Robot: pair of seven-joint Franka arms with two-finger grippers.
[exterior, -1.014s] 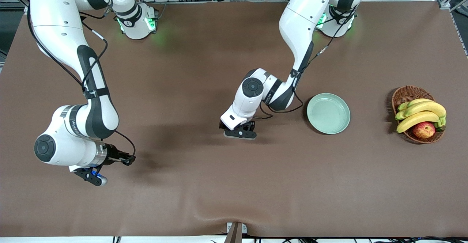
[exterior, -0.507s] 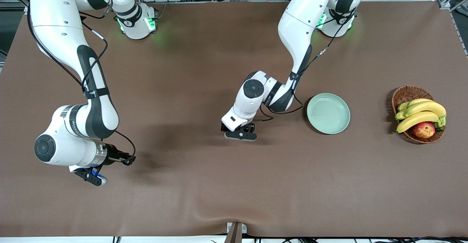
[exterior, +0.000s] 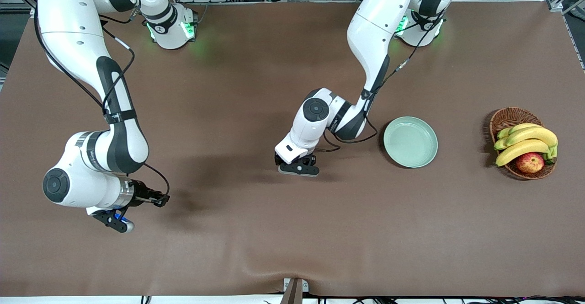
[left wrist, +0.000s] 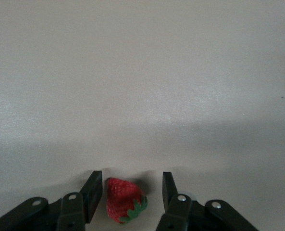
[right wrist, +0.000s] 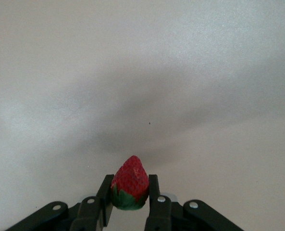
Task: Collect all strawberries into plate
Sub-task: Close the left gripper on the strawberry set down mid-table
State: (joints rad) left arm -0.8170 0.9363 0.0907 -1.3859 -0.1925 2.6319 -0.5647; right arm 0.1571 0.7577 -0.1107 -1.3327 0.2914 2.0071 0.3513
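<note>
Front view: the left gripper (exterior: 299, 168) is down on the brown table (exterior: 256, 231), well clear of the round mint-green plate (exterior: 410, 141); the right gripper (exterior: 119, 224) hangs above its end.

Left wrist view: half-open fingers (left wrist: 92, 195) flank a small red strawberry (left wrist: 124, 206) lying on the table.

Right wrist view: fingers (right wrist: 153, 197) pinch a second red strawberry (right wrist: 130, 182).

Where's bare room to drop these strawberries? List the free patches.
The plate is bare. Open tablecloth spreads between the plate and the basket, and all along the camera's edge. It is tight only round the left gripper, low over its strawberry.
</note>
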